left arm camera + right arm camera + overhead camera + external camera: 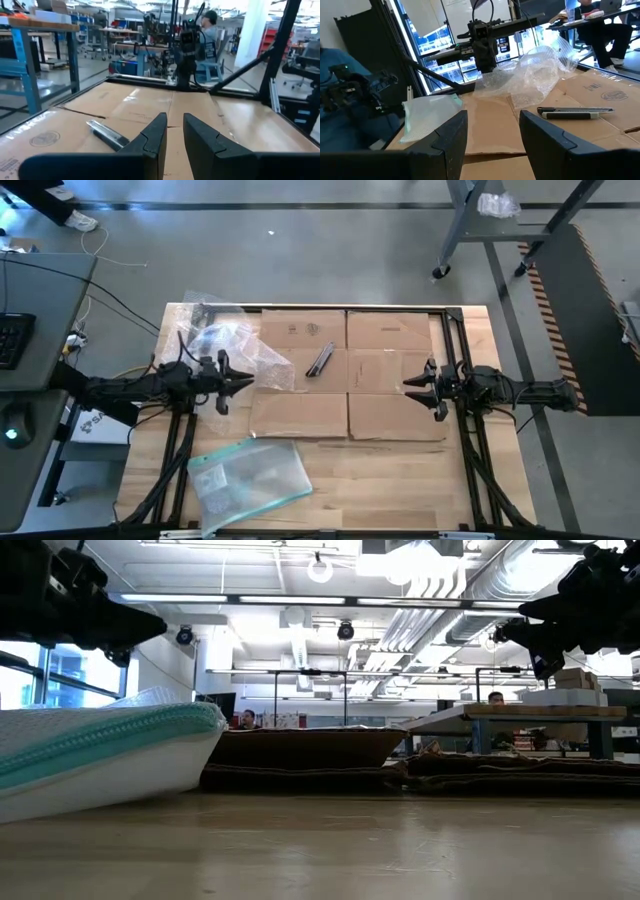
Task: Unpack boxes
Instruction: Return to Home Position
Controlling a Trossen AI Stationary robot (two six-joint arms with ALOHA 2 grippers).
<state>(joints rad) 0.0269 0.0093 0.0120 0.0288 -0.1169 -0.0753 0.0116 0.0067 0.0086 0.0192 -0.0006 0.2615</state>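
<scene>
Brown corrugated cardboard lies flat across the middle and far part of the wooden table [400, 490]: this is the cardboard box [390, 415], opened out into joined panels. A slim cutter [320, 360] rests on a panel left of its centre. Crumpled bubble wrap [225, 340] overlaps the box's far left part, and a clear pouch [250, 480] with a teal edge lies on the near left of the table, just beside the box's near edge. My left pincer [174, 120] hangs above the box's left edge, its fingers a narrow gap apart and holding nothing. My right pincer [492, 120] hangs above the box's right side, fingers partly open, also empty. Both point inward towards each other, raised off the surface. I judge the unpacking itself done and the step in hand to be drawing both arms back to rest. That move calls for retreating outward without brushing the bubble wrap or nudging the cutter.
</scene>
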